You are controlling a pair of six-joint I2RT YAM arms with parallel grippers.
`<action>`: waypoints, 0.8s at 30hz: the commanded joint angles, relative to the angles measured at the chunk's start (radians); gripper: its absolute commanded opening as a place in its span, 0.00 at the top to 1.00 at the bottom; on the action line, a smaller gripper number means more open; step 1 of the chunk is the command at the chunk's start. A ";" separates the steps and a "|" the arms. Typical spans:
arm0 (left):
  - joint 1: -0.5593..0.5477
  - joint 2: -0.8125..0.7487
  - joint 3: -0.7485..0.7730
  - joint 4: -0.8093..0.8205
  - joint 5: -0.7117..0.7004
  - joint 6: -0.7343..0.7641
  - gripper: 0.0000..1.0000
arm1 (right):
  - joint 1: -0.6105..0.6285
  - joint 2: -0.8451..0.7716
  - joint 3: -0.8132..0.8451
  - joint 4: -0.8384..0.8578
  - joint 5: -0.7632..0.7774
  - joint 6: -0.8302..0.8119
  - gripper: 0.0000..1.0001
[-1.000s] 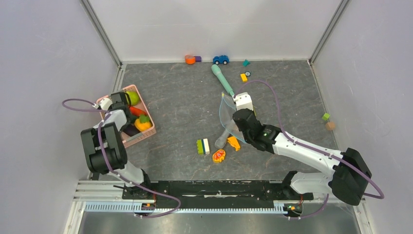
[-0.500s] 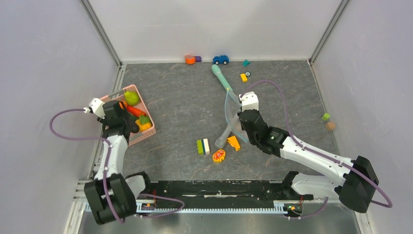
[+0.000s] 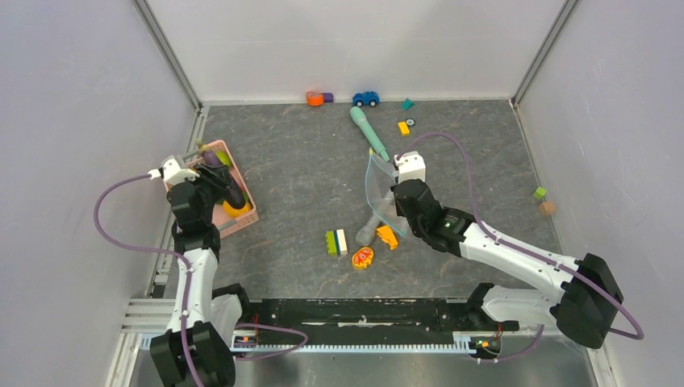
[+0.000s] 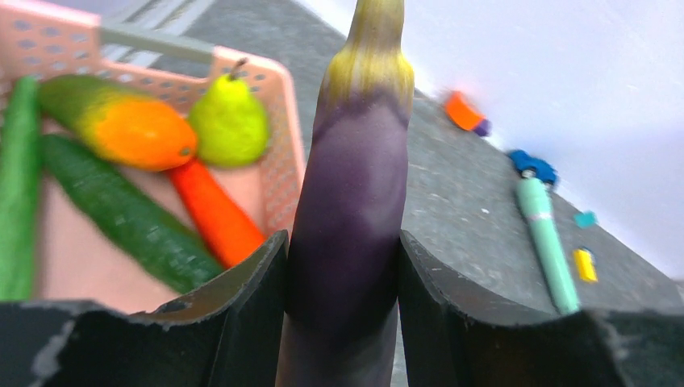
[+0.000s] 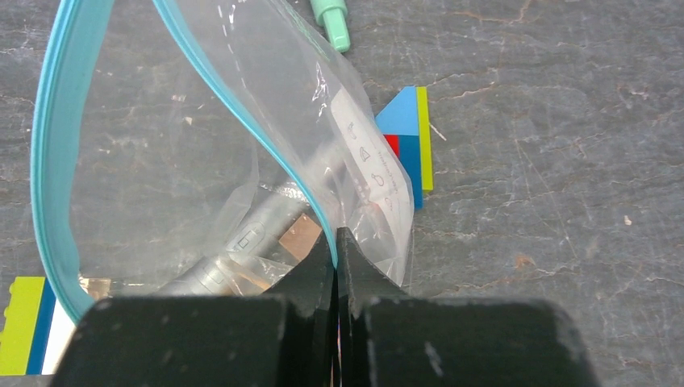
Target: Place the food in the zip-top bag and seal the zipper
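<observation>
My left gripper point(image 4: 342, 266) is shut on a purple eggplant point(image 4: 348, 201) with a yellow-green tip, held over the pink basket's far corner; it shows in the top view too point(image 3: 212, 159). Other food lies in the basket: a pear point(image 4: 230, 121), an orange-green piece point(image 4: 121, 129), an orange carrot point(image 4: 214, 214) and a green cucumber point(image 4: 121, 218). My right gripper point(image 5: 335, 242) is shut on the rim of the clear zip-top bag point(image 5: 202, 161), pinching its teal zipper point(image 5: 52, 161). The bag point(image 3: 377, 189) stands raised mid-table with its mouth open.
The pink basket point(image 3: 242, 216) stands at the left wall. A grey tube point(image 5: 234, 250) shows through the bag. A teal stick point(image 3: 369, 133), lime-white blocks point(image 3: 336, 242), an orange block point(image 3: 388, 236) and a flat oval toy point(image 3: 363, 258) lie nearby. A blue car point(image 3: 365, 98) stands at the back.
My left gripper has come up out of the basket with the eggplant in it and swung slightly right. My right gripper has shifted only a little with the bag.
</observation>
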 commanded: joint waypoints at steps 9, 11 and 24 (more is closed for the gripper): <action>-0.376 0.008 0.029 0.228 0.253 -0.062 0.98 | -0.019 -0.049 -0.039 0.124 -0.099 0.035 0.98; -0.541 -0.012 0.066 0.222 0.134 -0.039 0.98 | -0.019 -0.059 -0.041 0.125 -0.102 0.036 0.97; -1.121 0.197 0.343 0.382 -0.299 0.018 0.98 | -0.022 -0.015 0.184 -0.034 -0.128 0.097 0.97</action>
